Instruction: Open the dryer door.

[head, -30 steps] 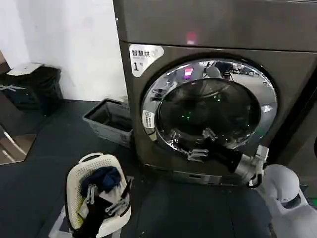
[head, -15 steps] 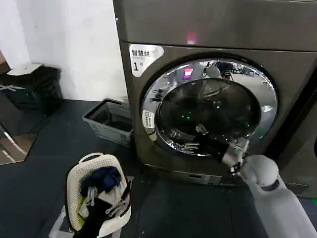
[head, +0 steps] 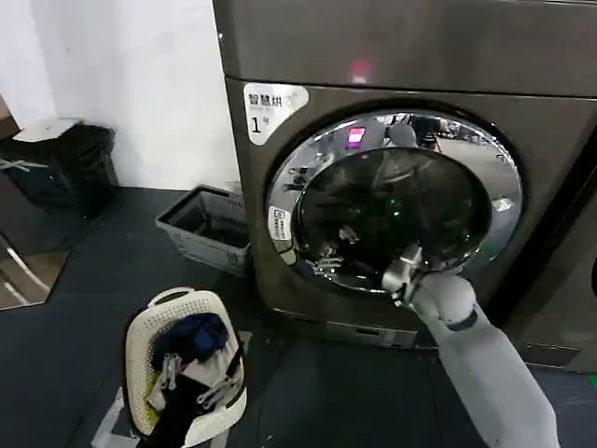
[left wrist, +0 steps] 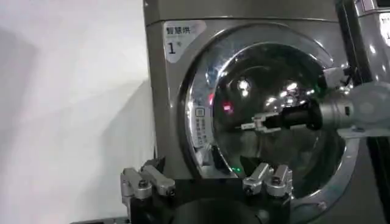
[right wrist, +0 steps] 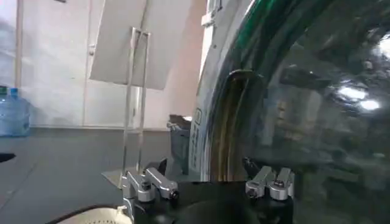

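Head view shows the right hand, open and holding nothing, close before the big round shiny-rimmed dark glass dryer door, shut on the big grey-brown metal dryer; it should hook the rim's edge and pull slowly.

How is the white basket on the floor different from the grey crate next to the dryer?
The basket is white with a rounded shape and small holes in its sides; the crate is dark grey and boxy with straight edges. The basket holds dark clothes; the part of the crate's inside that shows looks empty. The basket sits out in front of the dryer; the crate is against the dryer's side, by the wall. Both stand on the dark floor.
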Tool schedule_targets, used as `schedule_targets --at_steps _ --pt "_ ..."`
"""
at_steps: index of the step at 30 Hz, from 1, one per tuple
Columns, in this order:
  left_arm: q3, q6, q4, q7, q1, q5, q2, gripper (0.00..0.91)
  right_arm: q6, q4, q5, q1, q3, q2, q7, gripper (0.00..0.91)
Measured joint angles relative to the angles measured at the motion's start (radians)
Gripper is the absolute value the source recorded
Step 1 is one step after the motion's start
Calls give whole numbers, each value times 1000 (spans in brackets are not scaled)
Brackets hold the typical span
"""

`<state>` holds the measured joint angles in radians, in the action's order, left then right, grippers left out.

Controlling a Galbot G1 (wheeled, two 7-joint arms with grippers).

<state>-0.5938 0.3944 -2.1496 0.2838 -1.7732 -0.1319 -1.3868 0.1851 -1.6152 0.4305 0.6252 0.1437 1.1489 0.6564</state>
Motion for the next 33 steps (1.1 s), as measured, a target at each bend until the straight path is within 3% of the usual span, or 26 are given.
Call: schedule_targets --at_steps 15,25,33 --pt "-17 -39 -7 -27 15 4 1 907 12 4 -1 -30 -53 28 46 907" --pt "-57 -244 -33 -32 62 -62 34 907 96 -48 27 21 -20 -17 177 907" --pt "-87 -352 -4 -83 152 -196 99 907 102 -109 28 84 14 -59 331 907"
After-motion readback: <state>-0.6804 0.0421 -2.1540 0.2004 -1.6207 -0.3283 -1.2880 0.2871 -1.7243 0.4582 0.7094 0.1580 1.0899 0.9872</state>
